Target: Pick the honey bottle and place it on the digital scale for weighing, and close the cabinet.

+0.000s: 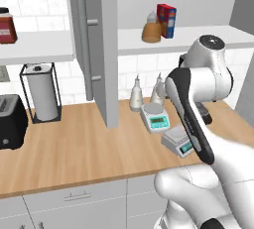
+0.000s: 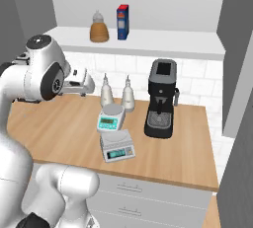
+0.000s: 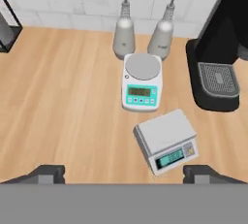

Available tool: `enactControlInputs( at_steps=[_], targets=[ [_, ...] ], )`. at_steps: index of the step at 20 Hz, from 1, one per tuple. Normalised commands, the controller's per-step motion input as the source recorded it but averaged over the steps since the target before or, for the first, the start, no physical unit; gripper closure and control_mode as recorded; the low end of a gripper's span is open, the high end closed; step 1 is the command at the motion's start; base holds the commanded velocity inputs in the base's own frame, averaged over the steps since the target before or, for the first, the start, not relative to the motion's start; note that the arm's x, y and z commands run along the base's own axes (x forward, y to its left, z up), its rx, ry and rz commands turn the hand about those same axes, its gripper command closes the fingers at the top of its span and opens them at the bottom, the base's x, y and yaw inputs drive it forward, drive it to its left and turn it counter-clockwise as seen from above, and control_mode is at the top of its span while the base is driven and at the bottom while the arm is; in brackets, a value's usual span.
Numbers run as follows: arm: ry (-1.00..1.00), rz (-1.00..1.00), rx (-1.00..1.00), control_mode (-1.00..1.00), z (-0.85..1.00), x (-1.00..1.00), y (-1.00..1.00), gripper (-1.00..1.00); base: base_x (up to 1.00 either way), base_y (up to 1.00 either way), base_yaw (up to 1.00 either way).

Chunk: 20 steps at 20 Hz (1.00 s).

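Sweeping from the left of the left base view, a toaster (image 1: 11,121) and a paper towel holder (image 1: 42,94) stand at the back of the wooden counter (image 1: 74,148), out of the working area. Next comes the cabinet (image 1: 106,49), its door swung out toward the room with the long bar handle (image 1: 84,44) facing left; judging from that, the closing step is not yet done. Inside, on the open shelf (image 1: 198,37), the honey bottle (image 1: 151,28) sits upright just beside a red-and-blue box (image 1: 166,20), untouched, so the pick looks not yet begun.

Below the shelf, two white slim-necked bottles (image 3: 124,34) stand against the tiled wall, and a white scale with a round plate (image 3: 141,80) lies in front of them. The digital scale (image 3: 166,139) lies nearer the counter edge, turned at an angle, its flat top bare and ready to take the bottle. A black coffee machine (image 2: 161,98) stands to the right, near enough that a placing move should mind it.

The gripper (image 3: 123,172) hangs above the counter looking down; its jaws are spread wide and hold nothing, well below and apart from the bottle on the shelf.
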Motion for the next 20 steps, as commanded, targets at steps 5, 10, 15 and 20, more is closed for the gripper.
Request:
enactControlInputs(
  at_steps=[5, 10, 15, 20],
  targets=[
    [-0.50, 0.00, 0.00, -1.00, 0.47, -0.81, 0.00, -1.00, 0.00, 0.00, 0.00],
    [-0.37, 0.00, 0.00, -1.00, 0.76, -0.55, 0.00, -1.00, 0.00, 0.00, 0.00],
    [-0.32, 0.00, -0.01, -1.00, 0.95, -0.34, 0.00, -1.00, 0.00, 0.00, 0.00],
    [-0.29, 0.00, 0.00, -1.00, 0.98, -0.29, 0.00, -1.00, 0.00, 0.00, 0.00]
  ],
)
